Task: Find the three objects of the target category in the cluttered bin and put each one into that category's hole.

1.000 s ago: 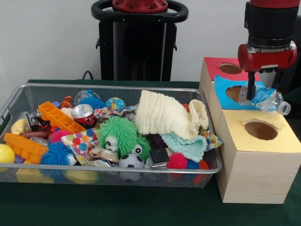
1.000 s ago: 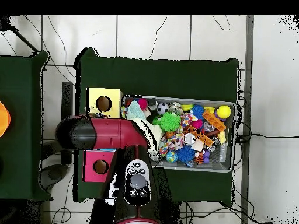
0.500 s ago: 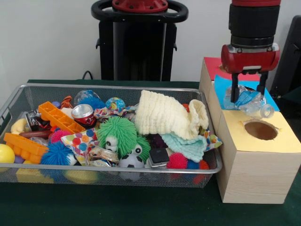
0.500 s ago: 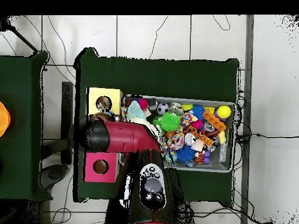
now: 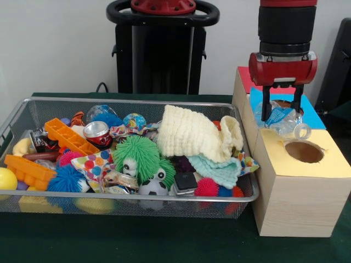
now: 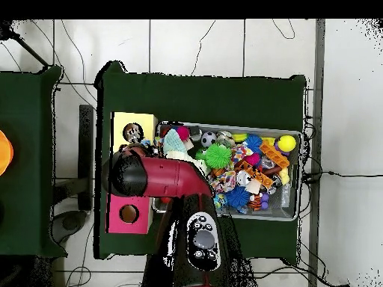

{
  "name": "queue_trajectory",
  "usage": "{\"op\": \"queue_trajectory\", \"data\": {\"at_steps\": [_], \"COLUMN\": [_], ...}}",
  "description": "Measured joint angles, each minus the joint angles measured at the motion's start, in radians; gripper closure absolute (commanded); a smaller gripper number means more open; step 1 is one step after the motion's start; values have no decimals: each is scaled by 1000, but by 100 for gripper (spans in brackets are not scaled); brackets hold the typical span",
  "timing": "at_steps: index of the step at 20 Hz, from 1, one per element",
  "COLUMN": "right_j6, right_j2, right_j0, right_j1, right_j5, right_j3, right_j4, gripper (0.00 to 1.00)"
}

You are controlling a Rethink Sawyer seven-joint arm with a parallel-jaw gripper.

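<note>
Hanging over the boxes, the gripper [image 5: 282, 109] pinches a crushed bottle [image 5: 281, 118].
Its white neck ring juts toward the yellow box's hole [image 5: 304, 151], beside the wire basket [image 5: 33, 104].

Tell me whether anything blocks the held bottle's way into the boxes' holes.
Nothing visible does. The gripper holds the crushed bottle over the yellow-topped box; the blue-topped box's hole is mostly hidden behind the bottle. The yellow-topped box's hole lies open, partly under the bottle's neck.
</note>
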Motion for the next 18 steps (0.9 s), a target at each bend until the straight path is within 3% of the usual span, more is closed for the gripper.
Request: {"op": "queue_trajectory", "data": {"at_steps": [18], "right_j6": [0], "right_j2": [0], "right_j0": [17], "right_j1": [-39], "right_j5": [-48], "right_j3": [88], "right_j4": [6], "gripper": [100]}}
